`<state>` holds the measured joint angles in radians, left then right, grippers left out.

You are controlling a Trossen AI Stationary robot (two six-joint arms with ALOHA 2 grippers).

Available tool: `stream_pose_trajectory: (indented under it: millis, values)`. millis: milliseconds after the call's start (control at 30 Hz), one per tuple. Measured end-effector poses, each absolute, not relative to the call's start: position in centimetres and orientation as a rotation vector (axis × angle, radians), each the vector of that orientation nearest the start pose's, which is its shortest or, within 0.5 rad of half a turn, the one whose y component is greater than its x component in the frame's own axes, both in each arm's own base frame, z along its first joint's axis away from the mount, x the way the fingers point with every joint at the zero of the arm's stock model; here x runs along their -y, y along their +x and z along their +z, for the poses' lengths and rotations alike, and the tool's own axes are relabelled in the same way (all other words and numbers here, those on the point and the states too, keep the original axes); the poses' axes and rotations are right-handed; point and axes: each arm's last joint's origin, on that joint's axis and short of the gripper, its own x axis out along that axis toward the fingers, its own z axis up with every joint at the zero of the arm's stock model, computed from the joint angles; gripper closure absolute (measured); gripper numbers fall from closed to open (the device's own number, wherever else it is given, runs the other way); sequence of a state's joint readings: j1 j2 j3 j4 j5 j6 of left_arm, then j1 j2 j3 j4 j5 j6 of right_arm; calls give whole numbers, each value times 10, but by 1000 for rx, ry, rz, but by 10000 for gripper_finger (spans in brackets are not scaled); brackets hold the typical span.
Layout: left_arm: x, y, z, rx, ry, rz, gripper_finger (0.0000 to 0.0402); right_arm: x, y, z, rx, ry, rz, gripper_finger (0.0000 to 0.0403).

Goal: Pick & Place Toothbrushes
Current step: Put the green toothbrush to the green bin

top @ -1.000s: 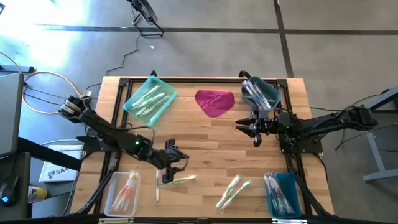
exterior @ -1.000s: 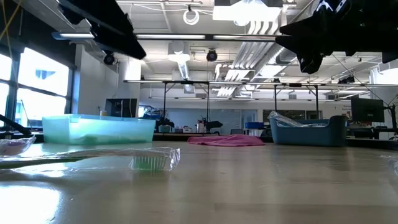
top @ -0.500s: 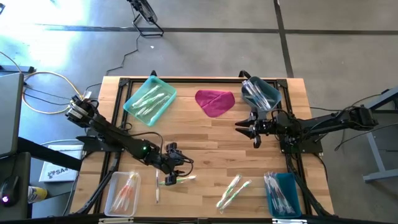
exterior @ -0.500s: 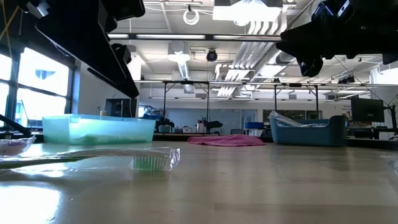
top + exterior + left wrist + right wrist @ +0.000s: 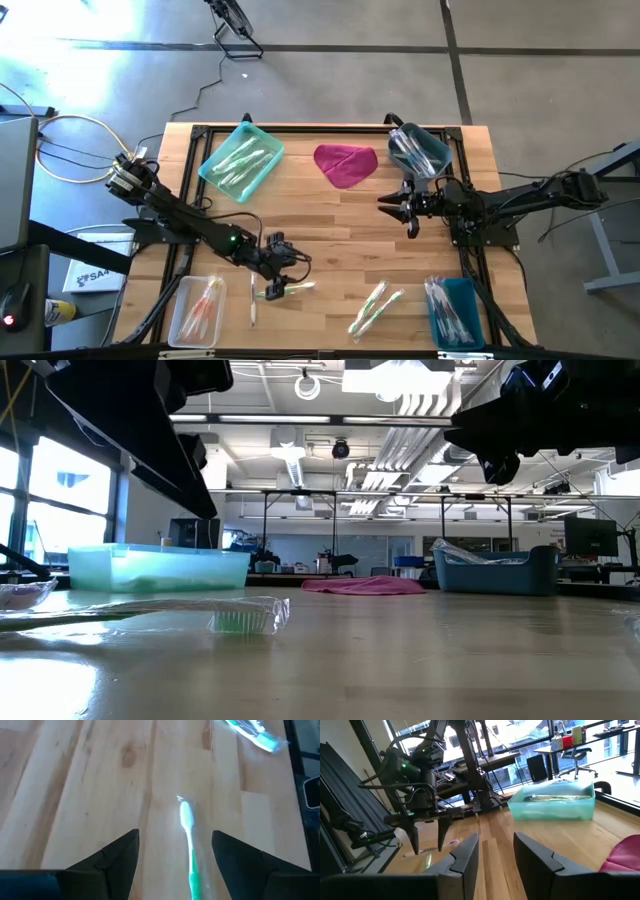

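The green-handled toothbrush (image 5: 189, 851) lies flat in its clear wrapper on the wooden table (image 5: 75, 785), between the spread fingers of the left gripper (image 5: 175, 865) above it. Risk: the slick wrapper may slip or skid during closure. The right gripper (image 5: 409, 212) waits mid-table, fingers parted, empty.

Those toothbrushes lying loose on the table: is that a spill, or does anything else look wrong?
Nothing looks damaged. A few wrapped toothbrushes lie loose on the table, at odd angles outside the bins. The left gripper hangs open over a green toothbrush.
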<state>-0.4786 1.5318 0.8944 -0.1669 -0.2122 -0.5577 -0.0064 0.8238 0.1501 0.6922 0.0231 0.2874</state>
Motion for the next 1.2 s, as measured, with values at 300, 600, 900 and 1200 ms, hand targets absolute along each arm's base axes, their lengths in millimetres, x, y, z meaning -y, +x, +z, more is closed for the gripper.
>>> stream_pose_trajectory:
  millis: [300,600,900,1200]
  values:
    - [140,282,193,-802,-261,-56,155,2,166,193,22,288,-27,287]
    - [145,291,162,-876,-262,-33,155,2,166,193,20,287,-27,287]
    - [152,301,143,-887,-297,-84,155,2,166,192,16,287,-28,287]
    - [153,303,133,-904,-287,-66,155,2,166,192,15,287,-28,287]
